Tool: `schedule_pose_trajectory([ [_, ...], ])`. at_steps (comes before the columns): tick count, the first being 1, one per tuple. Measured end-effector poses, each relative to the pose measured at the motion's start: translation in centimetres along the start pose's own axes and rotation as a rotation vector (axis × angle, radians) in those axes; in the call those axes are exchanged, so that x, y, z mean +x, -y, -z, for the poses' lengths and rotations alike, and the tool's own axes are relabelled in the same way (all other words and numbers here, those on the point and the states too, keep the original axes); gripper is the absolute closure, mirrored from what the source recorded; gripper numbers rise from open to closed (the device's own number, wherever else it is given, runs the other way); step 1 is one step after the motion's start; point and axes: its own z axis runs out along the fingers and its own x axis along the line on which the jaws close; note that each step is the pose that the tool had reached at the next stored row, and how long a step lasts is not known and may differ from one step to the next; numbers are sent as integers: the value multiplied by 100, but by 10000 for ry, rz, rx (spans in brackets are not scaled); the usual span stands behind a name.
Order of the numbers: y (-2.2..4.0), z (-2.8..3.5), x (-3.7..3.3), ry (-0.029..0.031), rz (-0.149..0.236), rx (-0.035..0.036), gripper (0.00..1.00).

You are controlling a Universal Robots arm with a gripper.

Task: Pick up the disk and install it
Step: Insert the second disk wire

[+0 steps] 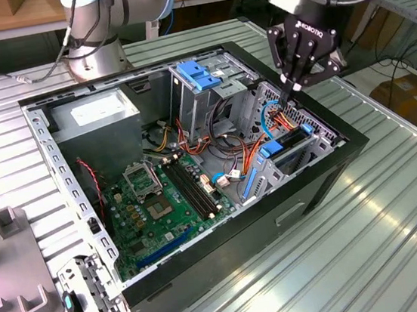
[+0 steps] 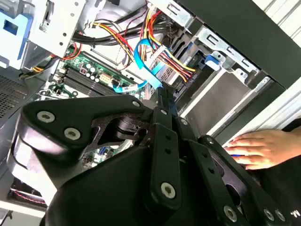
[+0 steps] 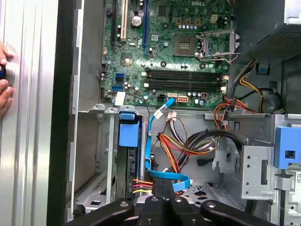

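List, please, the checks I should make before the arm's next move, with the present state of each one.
1. Black gripper carries nothing: not ok. Its fingers are together with the flat light-blue ribbon cable between them.
2. Flat light-blue ribbon cable is clear of the fingertips: not ok. It runs between them in both wrist views.
3. Person's hand is away from the work area: not ok. It rests on the ribbed metal table beside the open black computer case.
4. Flat disk with blue plastic rails is fully seated in its bay: cannot tell.
5. Case side is open for access: ok.
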Motion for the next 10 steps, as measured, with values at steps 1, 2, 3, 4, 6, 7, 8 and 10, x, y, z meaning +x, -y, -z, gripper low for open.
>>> schedule_pose_trajectory([
  [1,9,-4,-74,-198,33,-9,89],
  [2,14,-13,-146,-713,26,-32,76],
  [3,29,-21,-267,-1438,14,-66,76],
  [4,34,-42,-289,-1493,14,-69,76],
  [6,38,-118,-296,-1638,12,-76,76],
  [7,38,-128,-296,-1663,11,-76,76],
  [8,39,-135,-297,-1687,11,-77,76],
  [10,41,-148,-298,-1741,11,-80,76],
])
